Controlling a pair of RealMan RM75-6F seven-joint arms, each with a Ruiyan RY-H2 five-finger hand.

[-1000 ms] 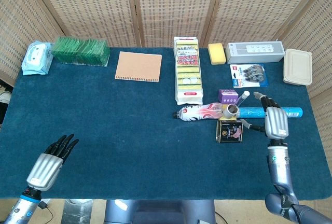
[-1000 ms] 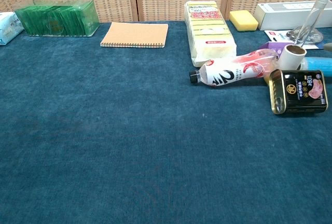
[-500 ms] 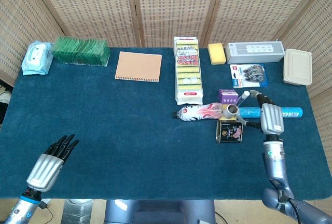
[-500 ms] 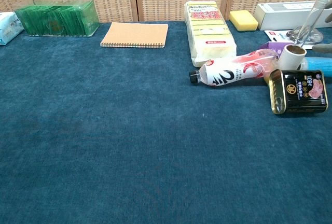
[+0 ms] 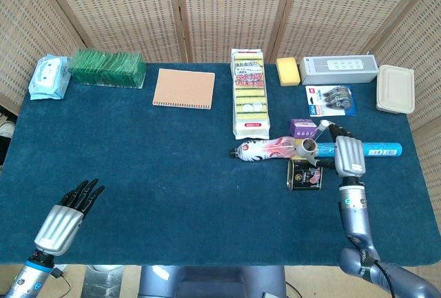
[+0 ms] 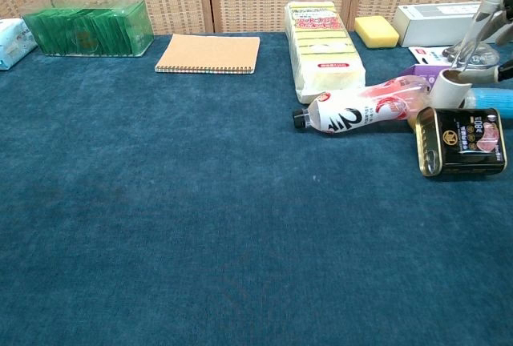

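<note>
My right hand hovers palm down over a blue tube at the right of the table, fingers spread and holding nothing. Its fingertips reach a slanted clear tube; I cannot tell whether they touch. Just left of the hand are a white roll, a black can and a pink-white bottle lying down. My left hand rests open near the front left corner, away from everything.
Along the back stand a wipes pack, green box, notebook, sponge pack, yellow sponge, white box and lidded container. A correction tape pack and purple box lie nearer.
My right hand has slid left along the blue tube, closer to the roll, the can and the clear tube. The left hand has stayed put.
</note>
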